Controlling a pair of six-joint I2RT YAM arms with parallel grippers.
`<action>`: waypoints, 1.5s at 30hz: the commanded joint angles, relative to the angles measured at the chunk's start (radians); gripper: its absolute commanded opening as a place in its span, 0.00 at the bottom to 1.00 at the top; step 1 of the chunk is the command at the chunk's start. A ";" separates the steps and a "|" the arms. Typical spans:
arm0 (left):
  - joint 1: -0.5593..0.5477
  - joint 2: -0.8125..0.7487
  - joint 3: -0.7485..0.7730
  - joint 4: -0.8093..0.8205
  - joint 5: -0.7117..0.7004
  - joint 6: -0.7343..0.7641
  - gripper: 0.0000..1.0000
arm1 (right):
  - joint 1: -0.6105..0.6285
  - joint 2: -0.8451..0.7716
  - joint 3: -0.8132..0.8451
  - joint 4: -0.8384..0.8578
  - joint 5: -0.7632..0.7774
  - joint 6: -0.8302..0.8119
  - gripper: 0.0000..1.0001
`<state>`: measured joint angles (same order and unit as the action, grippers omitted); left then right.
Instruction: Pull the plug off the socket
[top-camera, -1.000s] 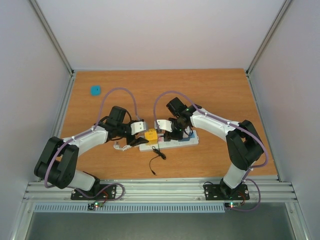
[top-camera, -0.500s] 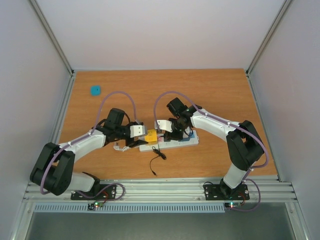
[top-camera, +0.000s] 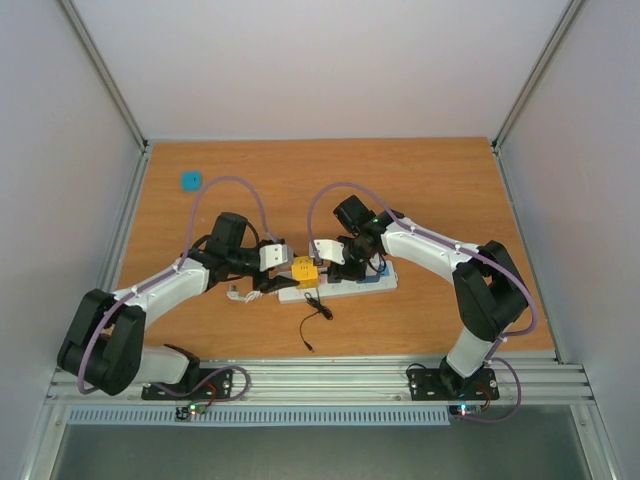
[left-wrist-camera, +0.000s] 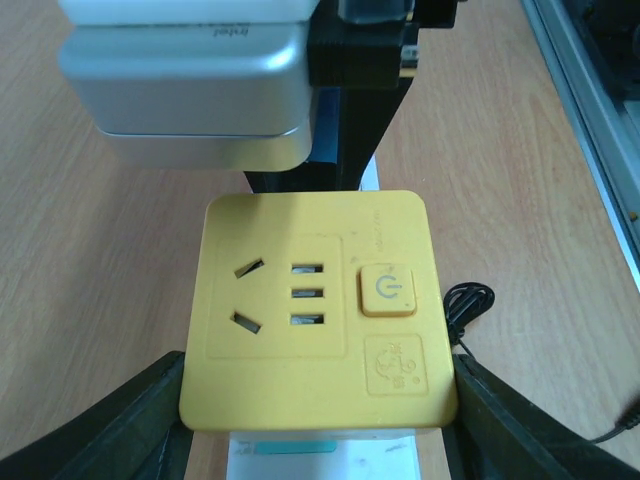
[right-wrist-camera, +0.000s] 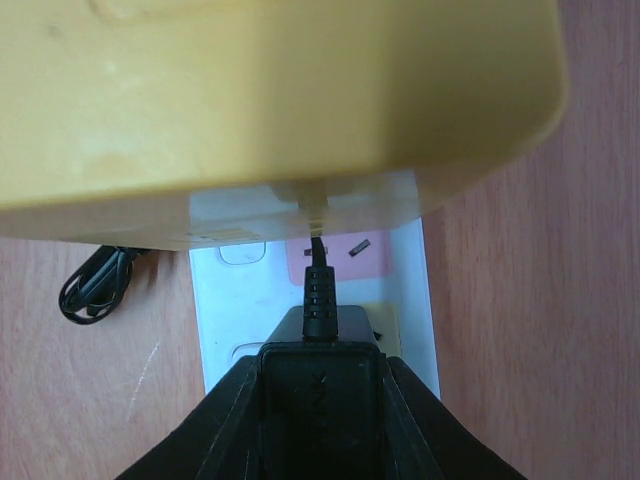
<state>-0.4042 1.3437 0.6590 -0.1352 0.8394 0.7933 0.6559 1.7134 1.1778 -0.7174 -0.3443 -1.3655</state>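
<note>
Left gripper (left-wrist-camera: 318, 432) clamped on the plug (left-wrist-camera: 318, 310), a yellow cube with its own outlet slots and a power button; dark fingers (left-wrist-camera: 110, 430) press its two lower flanks. Plug sits directly over the left end of the socket (top-camera: 345, 289), a white strip lying across the middle of the table (top-camera: 420, 190). Cannot tell whether the pins are clear of the strip. Right gripper (top-camera: 335, 255) is low over the strip just right of the plug. Its wrist view shows a black block between the fingers, and I cannot tell whether they are apart or clamped. Thin black cord (top-camera: 318, 312) trails from the strip toward the near edge, with a loop close beside the plug. Risks, as I judge them: if the strip is not pinned down, it rises with the plug instead of separating. A tilted pull could bind the pins. Smooth plug sides could slip out of the grip. The loose cord could snag on a finger. The two grippers are close enough to collide. Containers: none in view. One pink outlet face shows nothing plugged in. Small blue object (top-camera: 190, 180) lies well apart at the far left.
</note>
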 joint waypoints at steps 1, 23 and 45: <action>0.031 -0.047 0.040 -0.009 0.078 0.017 0.21 | 0.013 0.002 -0.026 -0.012 0.010 0.024 0.09; 0.338 -0.021 0.242 -0.298 -0.005 -0.012 0.18 | 0.017 -0.046 -0.017 -0.017 -0.006 0.074 0.49; 0.626 0.302 0.808 -0.844 -0.476 0.212 0.18 | 0.023 -0.045 0.054 -0.013 -0.049 0.145 0.99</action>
<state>0.1951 1.5845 1.3632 -0.8639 0.4854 0.9405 0.6693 1.6966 1.1980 -0.7280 -0.3702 -1.2362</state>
